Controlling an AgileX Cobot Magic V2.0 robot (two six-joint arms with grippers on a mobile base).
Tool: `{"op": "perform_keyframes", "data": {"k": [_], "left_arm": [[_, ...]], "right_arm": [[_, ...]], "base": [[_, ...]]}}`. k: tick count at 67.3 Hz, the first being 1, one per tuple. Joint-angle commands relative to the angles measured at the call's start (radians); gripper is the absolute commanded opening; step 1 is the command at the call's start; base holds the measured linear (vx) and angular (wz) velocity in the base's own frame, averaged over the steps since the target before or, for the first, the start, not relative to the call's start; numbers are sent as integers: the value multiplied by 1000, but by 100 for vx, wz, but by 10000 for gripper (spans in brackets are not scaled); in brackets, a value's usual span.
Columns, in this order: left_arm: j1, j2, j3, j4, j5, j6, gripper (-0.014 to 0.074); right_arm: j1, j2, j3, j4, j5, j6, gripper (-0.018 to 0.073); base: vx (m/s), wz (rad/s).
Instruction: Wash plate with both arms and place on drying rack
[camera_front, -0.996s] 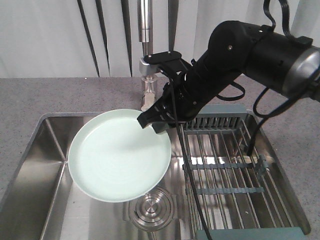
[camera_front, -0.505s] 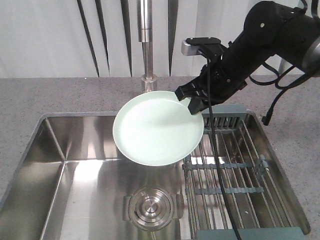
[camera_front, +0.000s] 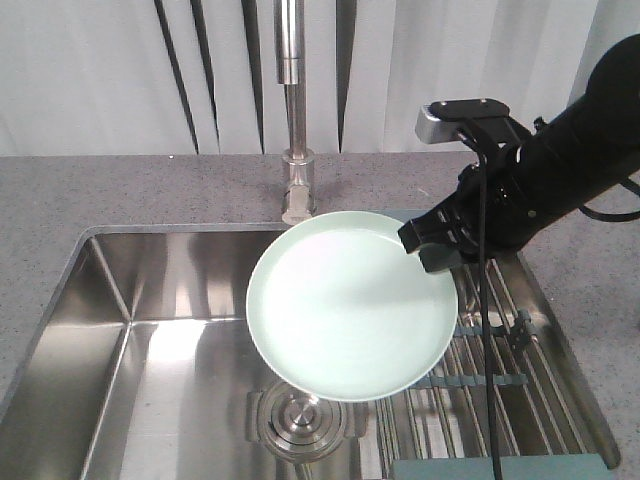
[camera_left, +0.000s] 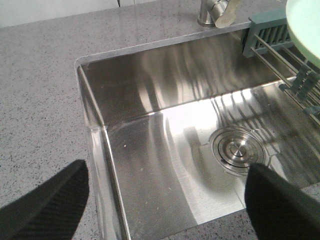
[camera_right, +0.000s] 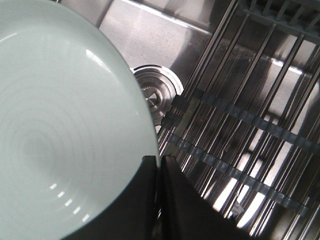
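1. The right gripper (camera_front: 437, 245) is clamped on the rim of the plate (camera_front: 350, 305). In the right wrist view its two black fingers (camera_right: 137, 210) pinch the plate's edge, one on each face.
2. From those fingers the plate spreads out ahead of the gripper. It is tilted, glossy mint face up toward the front camera, and held in the air over the sink (camera_front: 150, 300).
3. Beneath the gripper lies the drying rack (camera_front: 530, 400), with its steel rods and grey-blue cross pieces filling the end of the sink below the arm. The gripped side of the plate overlaps the rack in the front view.
4. Under the plate's edge farthest from the gripper sits the round drain strainer (camera_front: 300, 425), partly hidden by the plate.
5. The faucet (camera_front: 293, 150) stands beyond the plate, on the side of the gripper away from the rack.
6. The left gripper (camera_left: 167, 190) is spread wide and holds nothing. Its black fingertips (camera_left: 50, 210) frame the sink floor and the strainer ahead of them.
7. The plate seems to hang free of the rack, though the front view does not settle it
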Motion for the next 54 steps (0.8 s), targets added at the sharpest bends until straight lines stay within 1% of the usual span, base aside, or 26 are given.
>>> {"op": "perform_keyframes", "data": {"k": [1, 7, 14, 20, 30, 41, 54], "left_arm": [[-1, 10, -27, -11, -68, -9, 587], [-1, 10, -27, -11, -68, -9, 587], [-1, 10, -27, -11, -68, -9, 587], [-1, 10, -27, -11, -68, -9, 587], [-1, 10, -27, -11, -68, -9, 587], [-1, 10, -27, -11, -68, -9, 587], [-1, 10, -27, -11, -68, -9, 587]], "right_arm": [[33, -71, 9, 34, -48, -7, -4], [75, -76, 16, 31, -48, 6, -4], [125, -72, 16, 27, -84, 23, -4], [141, -53, 8, 31, -111, 24, -4], [141, 23, -61, 23, -101, 24, -4], [138, 119, -207, -4, -61, 23, -4], [74, 213, -354, -6, -4, 23, -4]], "base": [[0, 0], [0, 0], [0, 0], [0, 0], [0, 0], [0, 0], [0, 0]]}}
